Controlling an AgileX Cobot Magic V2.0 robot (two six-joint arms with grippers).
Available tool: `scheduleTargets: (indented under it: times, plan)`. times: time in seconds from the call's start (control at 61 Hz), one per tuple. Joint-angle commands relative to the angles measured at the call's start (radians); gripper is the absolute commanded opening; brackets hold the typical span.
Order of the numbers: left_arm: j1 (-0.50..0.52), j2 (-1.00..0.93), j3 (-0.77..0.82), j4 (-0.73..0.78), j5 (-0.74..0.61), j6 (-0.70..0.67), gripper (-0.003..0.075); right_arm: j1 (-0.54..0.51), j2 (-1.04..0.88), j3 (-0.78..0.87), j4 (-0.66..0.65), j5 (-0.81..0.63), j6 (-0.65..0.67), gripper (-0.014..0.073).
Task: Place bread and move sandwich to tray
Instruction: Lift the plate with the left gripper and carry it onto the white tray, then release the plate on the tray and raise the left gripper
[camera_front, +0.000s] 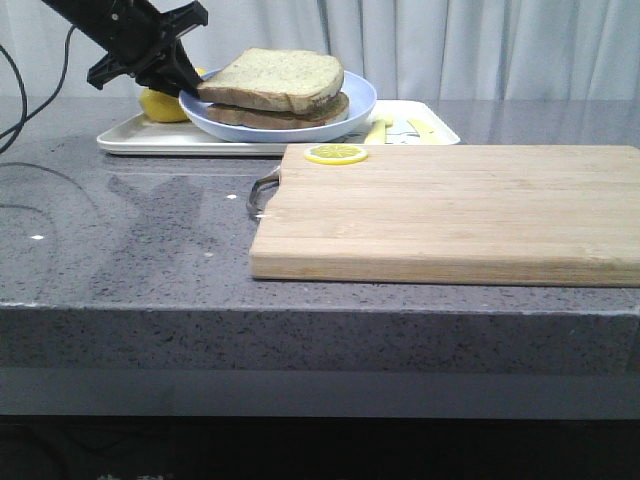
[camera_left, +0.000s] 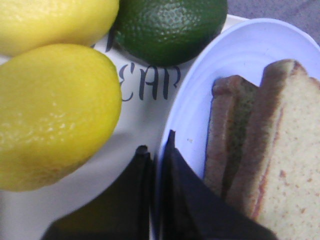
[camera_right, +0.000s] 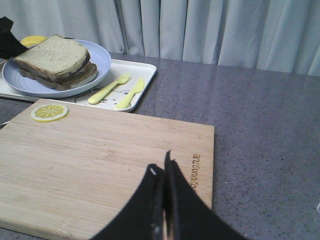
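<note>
The sandwich (camera_front: 275, 88) lies on the round light-blue plate (camera_front: 358, 100), with the thick pale bread (camera_front: 270, 72) as its top slice. The plate is on or just over the white tray (camera_front: 130, 136); I cannot tell if it rests there. My left gripper (camera_front: 186, 84) is shut on the plate's left rim. In the left wrist view its jaws (camera_left: 156, 142) pinch the rim (camera_left: 240, 55) beside the sandwich (camera_left: 260, 150). My right gripper (camera_right: 161, 167) is shut and empty, above the wooden cutting board (camera_right: 100, 160). It is out of the front view.
Two lemons (camera_left: 55, 115) (camera_left: 50, 20) and a lime (camera_left: 170, 25) lie on the tray next to the left gripper. A yellow fork and knife (camera_right: 107, 89) lie on the tray's right part. A lemon slice (camera_front: 336, 153) lies on the board's far left corner.
</note>
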Motion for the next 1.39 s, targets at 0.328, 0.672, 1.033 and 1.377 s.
scheduleTargets:
  times: [0.328, 0.672, 1.033, 1.377]
  plan:
    - [-0.007, -0.071, -0.041, -0.036, -0.075, -0.011, 0.0146, -0.005, 0.007, -0.025, 0.01, -0.065, -0.01, -0.0078]
    - [0.007, -0.067, -0.11, -0.03, -0.002, -0.011, 0.0303, -0.005, 0.007, -0.025, 0.01, -0.065, -0.01, -0.0078]
    - [0.013, -0.067, -0.365, -0.03, 0.178, -0.011, -0.0017, -0.005, 0.007, -0.025, 0.01, -0.054, -0.01, -0.0078]
    - [0.006, -0.069, -0.416, 0.015, 0.254, -0.068, -0.0019, -0.005, 0.007, -0.025, 0.01, -0.053, -0.01, -0.0078]
